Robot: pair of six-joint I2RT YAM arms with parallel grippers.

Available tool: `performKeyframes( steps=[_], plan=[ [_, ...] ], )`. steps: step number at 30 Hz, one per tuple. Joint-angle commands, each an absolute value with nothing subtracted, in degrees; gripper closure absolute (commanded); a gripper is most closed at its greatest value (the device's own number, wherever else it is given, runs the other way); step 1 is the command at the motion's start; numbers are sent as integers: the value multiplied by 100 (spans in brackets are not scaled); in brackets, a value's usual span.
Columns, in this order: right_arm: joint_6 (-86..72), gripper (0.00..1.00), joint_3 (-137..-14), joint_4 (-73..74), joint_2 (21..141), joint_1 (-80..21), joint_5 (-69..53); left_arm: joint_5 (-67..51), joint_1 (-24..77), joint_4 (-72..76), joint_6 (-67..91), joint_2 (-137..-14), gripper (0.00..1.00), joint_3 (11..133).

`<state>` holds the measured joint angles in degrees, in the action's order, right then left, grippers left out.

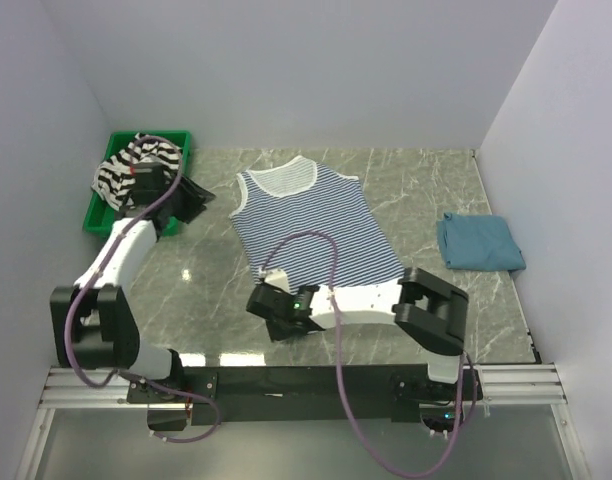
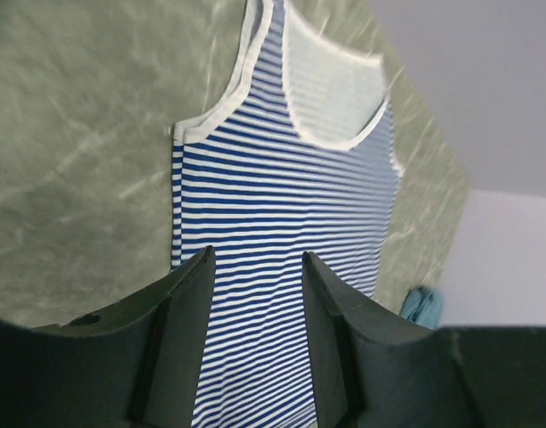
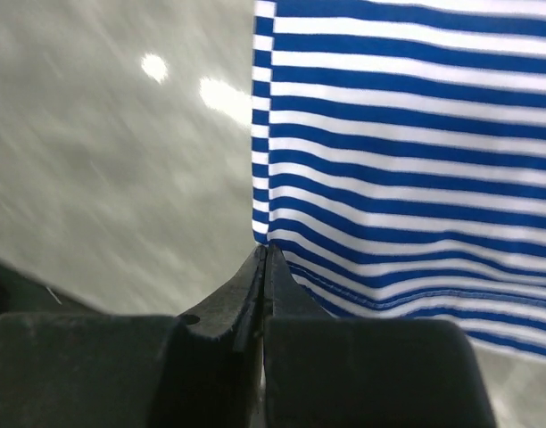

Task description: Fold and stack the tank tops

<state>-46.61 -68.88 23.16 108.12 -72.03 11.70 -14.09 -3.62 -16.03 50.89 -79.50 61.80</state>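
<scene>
Here we see the thin-striped tank top (image 1: 311, 225) spread flat near the middle of the marble table (image 1: 206, 280), its neck toward the far wall and its hem toward the arms. Its stripes are narrow, blue and white, and run across the body. White binding edges the armholes and the scooped neck, and a paler inner back shows through the neck opening. The cloth lies mostly smooth and slightly skewed, with the hem swung toward the right side.

The right gripper (image 3: 264, 254) is clenched tight, its tips meeting at the hem's near left corner. We cannot tell whether any cloth is caught between them. The left gripper (image 2: 255, 259) hangs released with nothing between its fingers, between the green bin (image 1: 94, 215) and the top's left side.

In that bin, at the table's far left, the black-and-white tank top (image 1: 126, 170) lies crumpled in wide bands. The teal tank top (image 1: 479, 243) rests folded into a small plain block near the right edge, well apart from the striped one.
</scene>
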Motion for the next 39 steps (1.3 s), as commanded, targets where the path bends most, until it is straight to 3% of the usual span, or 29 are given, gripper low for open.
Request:
performKeyframes(
  steps=[1, 7, 17, 33, 36, 39],
  plan=[
    [-4719, 100, -6225, 2171, 10188, -7312, 932, -1047, 173, -1283, 5325, -8392, 51, 6029],
    [-4772, 100, -5898, 2206, 9476, -7321, 932, -449, 492, -1151, 5555, -9245, 53, 6099],
    [-4641, 100, -6117, 2338, 9439, -7321, 826, -18, 817, -1485, 5221, -10537, 51, 7119],
    [-4614, 100, -6091, 2347, 9360, -7304, 765, 878, 1107, -1942, 4975, -11258, 59, 7488],
    [-4606, 100, -6117, 2364, 9360, -7304, 756, 931, 1134, -1934, 4957, -11364, 68, 7523],
    [-4605, 100, -6170, 2347, 9360, -7295, 694, 1054, 1125, -1951, 4975, -11329, 90, 7567]
  ],
)
